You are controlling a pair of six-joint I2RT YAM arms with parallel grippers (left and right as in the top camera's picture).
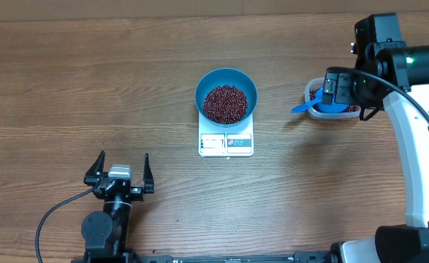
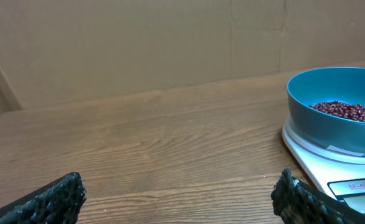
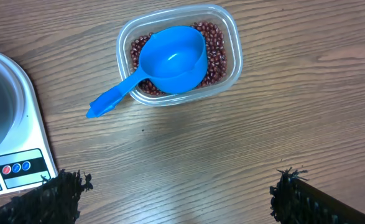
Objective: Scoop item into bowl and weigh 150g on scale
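Note:
The blue bowl point(image 1: 226, 95) stands on the white scale point(image 1: 226, 144) at the table's middle, holding a heap of red-brown beans point(image 1: 224, 103). In the left wrist view the bowl point(image 2: 331, 124) and scale point(image 2: 319, 165) lie ahead to the right. My left gripper point(image 1: 119, 172) hovers near the front edge, open and empty, with bare wood between its fingers point(image 2: 58, 199). My right gripper point(image 3: 179, 186) hangs open and empty above the table, over the clear tub point(image 3: 232, 37). A blue scoop point(image 3: 170, 59) lies in the tub on more beans point(image 3: 216, 56).
The scoop's handle point(image 1: 300, 109) sticks out of the tub toward the scale. The right arm point(image 1: 419, 146) runs along the table's right side. A brown wall point(image 2: 170, 43) rises behind the table's far edge.

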